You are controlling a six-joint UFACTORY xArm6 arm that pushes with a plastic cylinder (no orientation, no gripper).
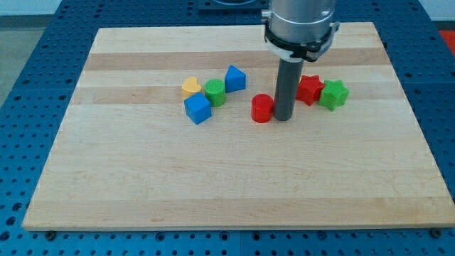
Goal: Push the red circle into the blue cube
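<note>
The red circle [262, 108] is a short red cylinder near the middle of the wooden board [213, 185]. The blue cube [197, 109] sits to its left, with a gap between them. My tip [283, 117] rests on the board right beside the red circle, on its right side, touching or nearly touching it. The dark rod rises from the tip to the grey arm head at the view's top.
A yellow heart-like block [190, 87], a green cylinder-like block [215, 92] and a blue triangular block [234, 78] cluster just above the blue cube. A red star [309, 89] and a green star [333, 94] lie right of the rod.
</note>
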